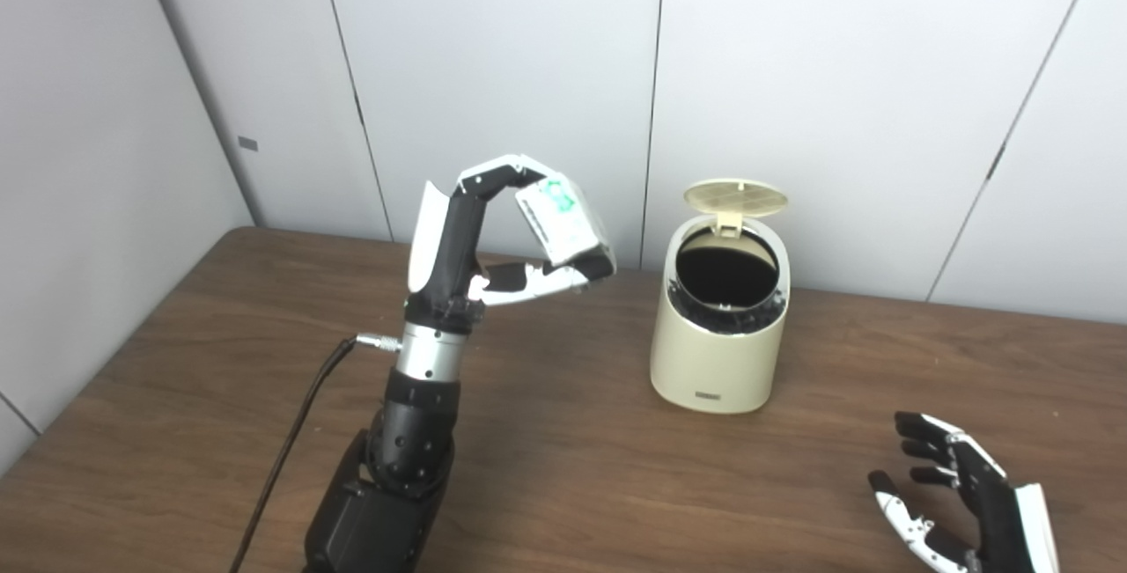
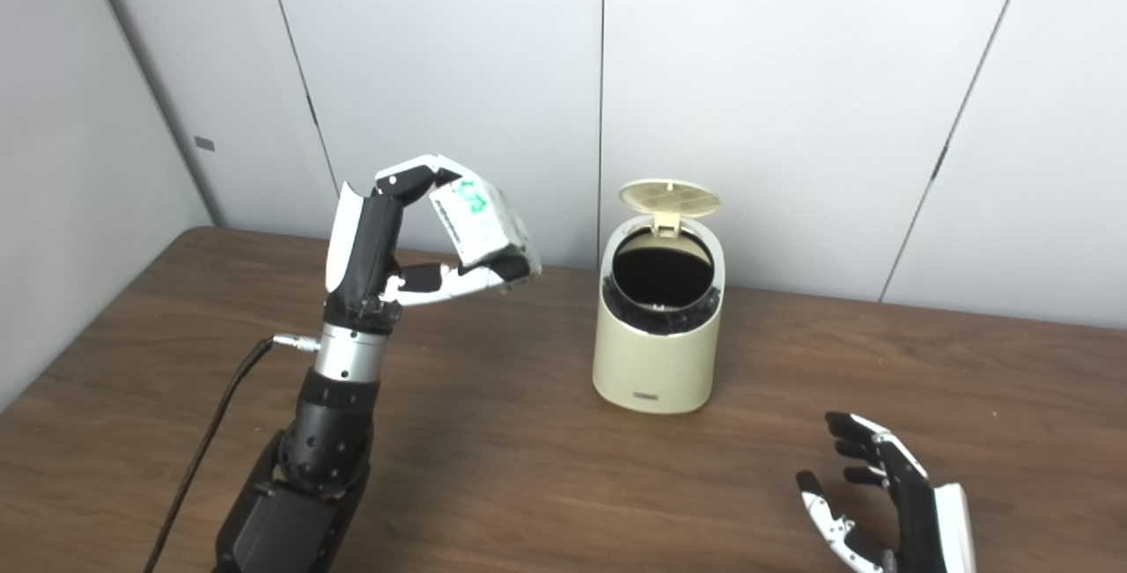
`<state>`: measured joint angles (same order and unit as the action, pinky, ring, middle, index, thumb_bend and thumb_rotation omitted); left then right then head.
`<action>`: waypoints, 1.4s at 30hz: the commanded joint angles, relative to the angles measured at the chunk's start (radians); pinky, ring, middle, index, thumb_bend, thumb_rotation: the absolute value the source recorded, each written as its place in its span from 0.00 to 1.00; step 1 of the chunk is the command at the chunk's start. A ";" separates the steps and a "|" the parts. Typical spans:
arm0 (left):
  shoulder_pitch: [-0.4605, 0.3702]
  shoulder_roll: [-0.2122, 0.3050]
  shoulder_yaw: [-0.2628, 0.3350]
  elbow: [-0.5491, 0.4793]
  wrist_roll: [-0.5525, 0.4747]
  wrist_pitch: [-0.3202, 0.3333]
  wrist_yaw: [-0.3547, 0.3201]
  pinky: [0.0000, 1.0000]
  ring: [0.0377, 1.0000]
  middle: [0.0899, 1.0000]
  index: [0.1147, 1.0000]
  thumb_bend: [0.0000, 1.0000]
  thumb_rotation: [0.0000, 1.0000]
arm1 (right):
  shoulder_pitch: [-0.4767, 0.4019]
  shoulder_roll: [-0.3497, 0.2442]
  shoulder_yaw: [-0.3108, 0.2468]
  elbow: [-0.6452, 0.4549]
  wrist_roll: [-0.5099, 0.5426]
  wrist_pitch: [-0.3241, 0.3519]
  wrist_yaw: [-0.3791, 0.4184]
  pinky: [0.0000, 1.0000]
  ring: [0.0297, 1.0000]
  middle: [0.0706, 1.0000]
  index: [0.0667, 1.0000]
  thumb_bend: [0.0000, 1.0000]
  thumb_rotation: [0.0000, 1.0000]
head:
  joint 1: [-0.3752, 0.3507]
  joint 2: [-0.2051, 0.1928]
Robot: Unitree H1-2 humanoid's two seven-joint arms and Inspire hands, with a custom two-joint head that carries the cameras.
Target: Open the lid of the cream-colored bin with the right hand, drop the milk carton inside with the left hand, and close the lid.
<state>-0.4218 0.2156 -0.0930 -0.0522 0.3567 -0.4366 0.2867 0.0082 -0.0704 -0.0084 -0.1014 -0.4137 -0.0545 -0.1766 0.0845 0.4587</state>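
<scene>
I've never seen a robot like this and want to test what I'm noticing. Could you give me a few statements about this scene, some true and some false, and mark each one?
1. The bin has its lid up. True.
2. The carton lies on the table. False: the left hand holds it in the air, left of the bin.
3. The right hand presses on the lid. False: it is low over the table, right of the bin, open and holding nothing.
4. The bin stands upright on the table. True.
5. The carton is already in the bin. False: it is outside, in the left hand.
</scene>
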 commanded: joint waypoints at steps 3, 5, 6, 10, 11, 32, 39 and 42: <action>-0.038 0.047 -0.085 -0.065 0.072 -0.033 0.100 0.54 0.48 0.42 0.39 0.50 0.00 | -0.024 0.010 0.019 0.015 -0.036 -0.005 -0.025 0.61 0.70 0.71 0.71 0.19 0.00 | -0.009 -0.001; -0.056 0.077 -0.155 -0.054 0.168 -0.033 0.180 0.54 0.48 0.42 0.39 0.50 0.00 | -0.026 0.010 0.022 0.024 -0.034 -0.008 -0.030 0.62 0.71 0.71 0.71 0.20 0.00 | -0.012 -0.003; -0.072 0.098 -0.197 -0.040 0.256 -0.033 0.236 0.53 0.49 0.42 0.39 0.50 0.00 | -0.028 0.010 0.025 0.027 -0.036 -0.008 -0.031 0.63 0.72 0.72 0.71 0.20 0.00 | -0.016 -0.004; -0.117 0.135 -0.321 0.018 0.452 -0.033 0.377 0.53 0.49 0.41 0.40 0.50 0.00 | -0.030 0.006 0.034 0.036 -0.039 -0.017 -0.034 0.62 0.71 0.72 0.72 0.18 0.08 | -0.026 -0.004; -0.126 0.136 -0.346 0.036 0.478 -0.033 0.406 0.54 0.49 0.41 0.41 0.50 0.00 | -0.030 0.007 0.035 0.038 -0.039 -0.017 -0.036 0.62 0.71 0.72 0.72 0.18 0.11 | -0.029 -0.004; -0.280 0.056 -0.581 0.377 0.588 -0.033 0.730 0.54 0.47 0.41 0.41 0.50 0.00 | -0.004 0.046 0.082 0.051 -0.038 -0.044 -0.078 0.59 0.70 0.72 0.72 0.22 0.16 | -0.128 0.002; -0.360 0.064 -0.625 0.467 0.597 -0.033 0.793 0.53 0.47 0.41 0.40 0.50 0.00 | 0.020 0.053 0.105 0.015 -0.060 -0.019 -0.076 0.59 0.70 0.73 0.73 0.22 0.26 | -0.140 0.016; -0.393 0.072 -0.639 0.494 0.587 -0.033 0.807 0.52 0.47 0.41 0.41 0.50 0.00 | 0.028 0.058 0.112 0.005 -0.063 -0.016 -0.079 0.59 0.70 0.73 0.72 0.23 0.23 | -0.143 0.019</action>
<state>-0.7448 0.2803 -0.7377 0.4582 0.9626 -0.4626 1.0491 0.0128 -0.0309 0.0967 -0.1041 -0.4671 -0.0484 -0.2395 -0.0568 0.4755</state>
